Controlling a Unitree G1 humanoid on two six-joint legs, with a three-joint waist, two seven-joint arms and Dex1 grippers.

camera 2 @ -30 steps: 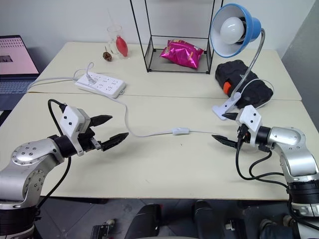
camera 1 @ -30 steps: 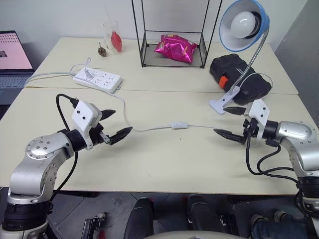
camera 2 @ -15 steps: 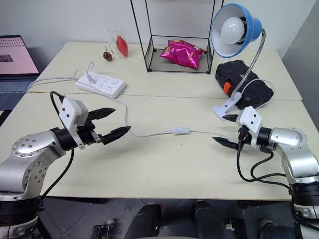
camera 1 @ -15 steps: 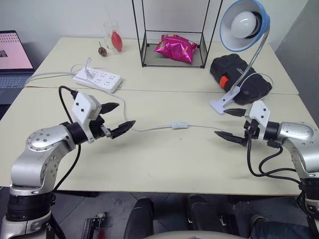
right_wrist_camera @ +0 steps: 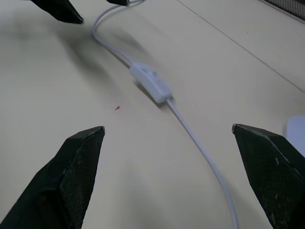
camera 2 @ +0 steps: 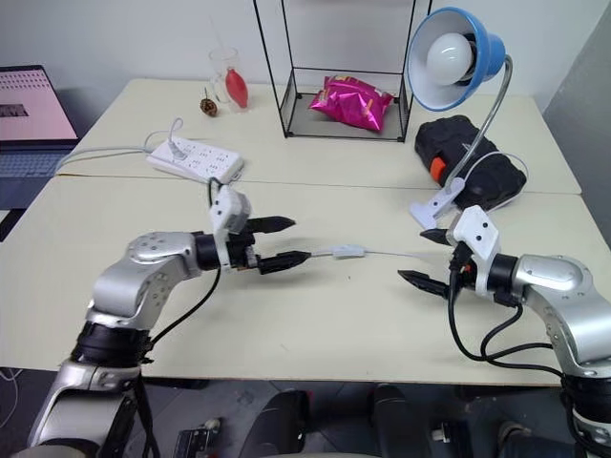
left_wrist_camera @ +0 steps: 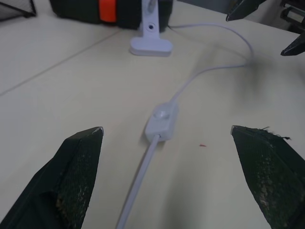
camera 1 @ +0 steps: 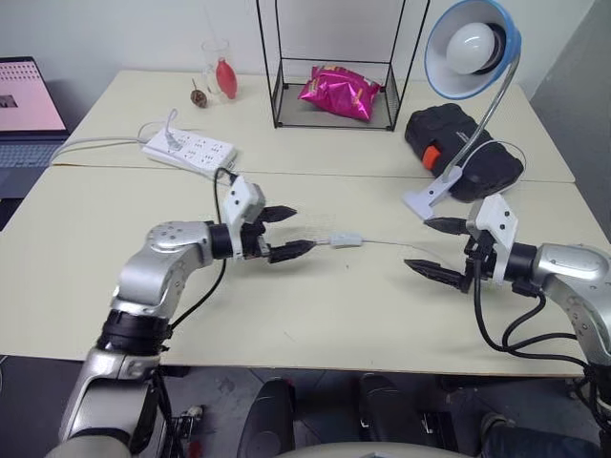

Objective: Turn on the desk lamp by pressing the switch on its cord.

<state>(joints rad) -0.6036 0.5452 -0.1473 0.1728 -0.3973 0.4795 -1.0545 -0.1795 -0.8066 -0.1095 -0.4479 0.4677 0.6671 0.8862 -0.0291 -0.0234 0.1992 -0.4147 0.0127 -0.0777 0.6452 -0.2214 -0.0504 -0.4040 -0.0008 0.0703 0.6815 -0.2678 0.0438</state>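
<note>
Both black-fingered end effectors, left (camera 1: 284, 232) and right (camera 1: 434, 248), gape wide and empty, flanking the small white oblong switch (camera 1: 345, 239) on the beige surface (camera 1: 315, 315).

Matt cream laminate-looking tabletop (camera 1: 315, 315) w/ smooth white plastic inline switch (left_wrist_camera: 162, 121) on thin white plastic-coated cord (right_wrist_camera: 200, 148), glossy blue lamp shade (camera 1: 496, 24) on ribbed silver metal gooseneck, crinkly shiny pink foil bag (camera 1: 335, 93), black gripper fingers (left_wrist_camera: 78, 176) w/ fine rough texture.
</note>
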